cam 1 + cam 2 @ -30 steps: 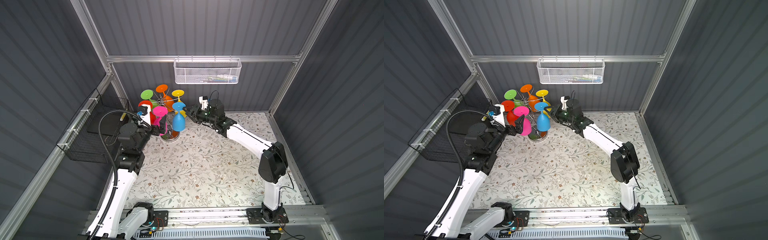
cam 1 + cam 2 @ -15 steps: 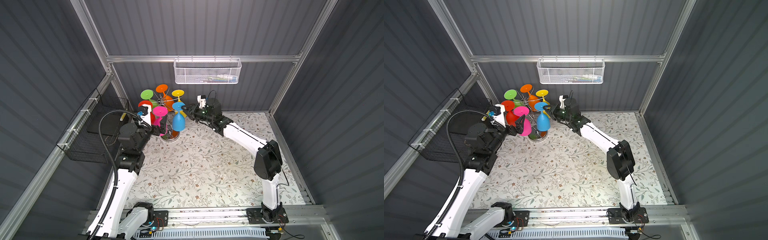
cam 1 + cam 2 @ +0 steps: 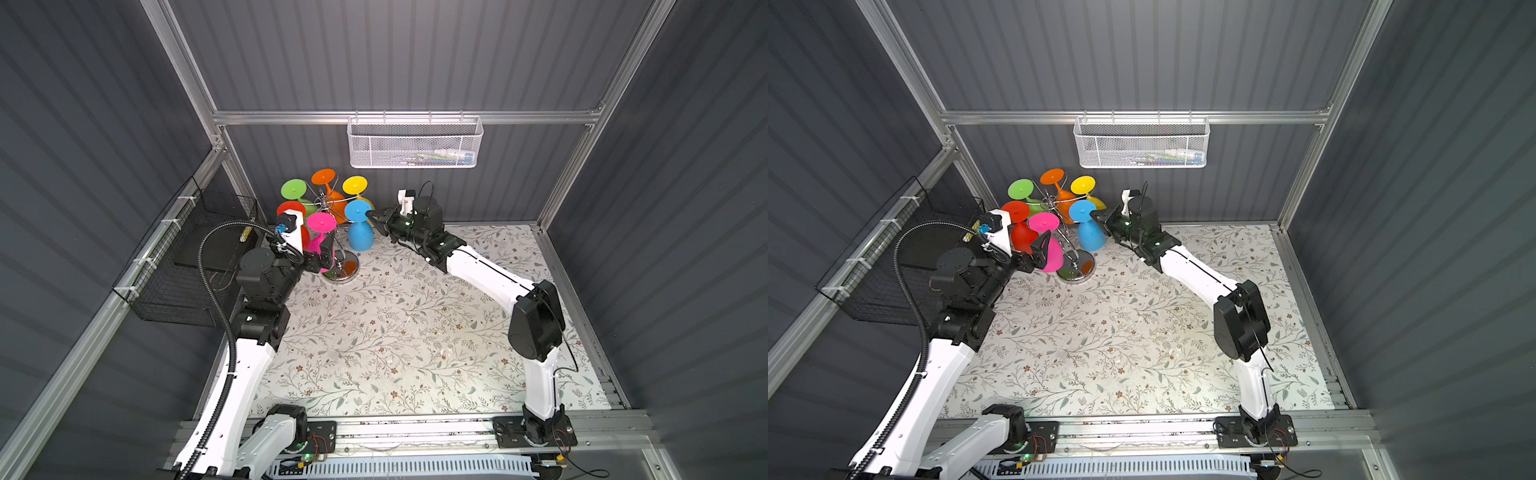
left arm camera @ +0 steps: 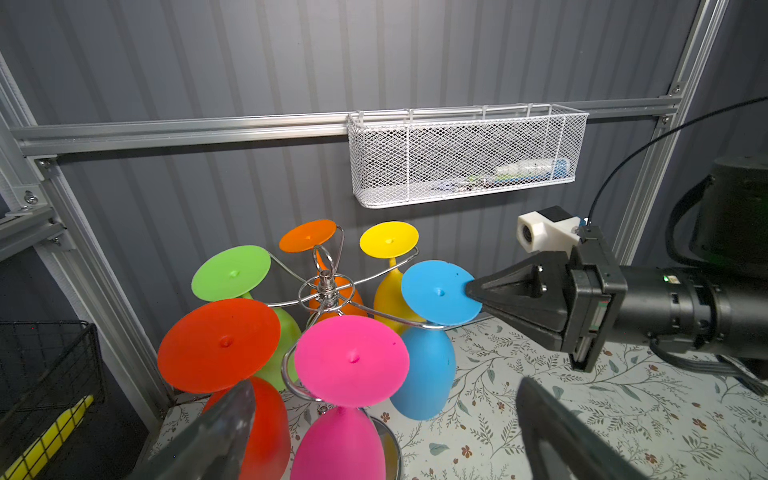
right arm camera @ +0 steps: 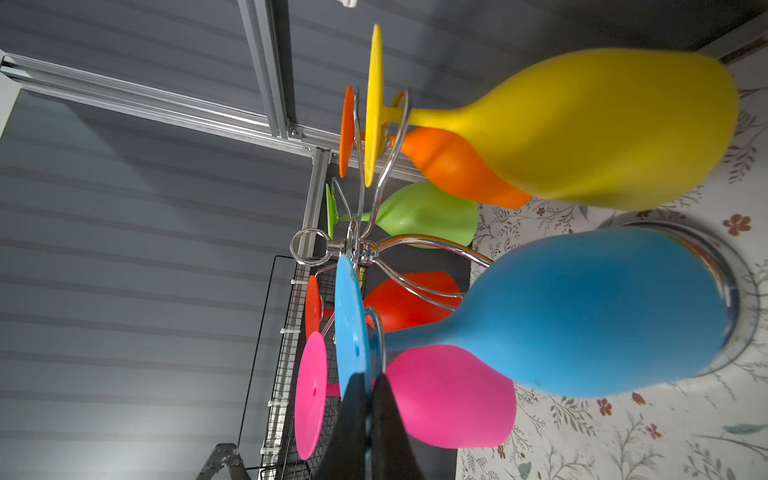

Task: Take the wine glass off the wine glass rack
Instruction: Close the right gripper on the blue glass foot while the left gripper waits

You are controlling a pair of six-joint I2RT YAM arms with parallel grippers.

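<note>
Our right hand (image 4: 471, 293) pinches the blue glass (image 4: 432, 370) by its foot; it may slip or tip the rack (image 4: 328, 286). Meanwhile our left hand (image 4: 386, 436) gapes.

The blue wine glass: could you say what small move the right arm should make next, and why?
Probably draw it outward, away from the hub of the wine glass rack: the right gripper is shut on the foot rim of the blue wine glass, whose stem hangs in a curled arm.

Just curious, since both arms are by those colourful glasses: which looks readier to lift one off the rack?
The right. The right gripper is shut on the foot of the blue wine glass; the left gripper hangs open before the pink glass, holding nothing.
</note>
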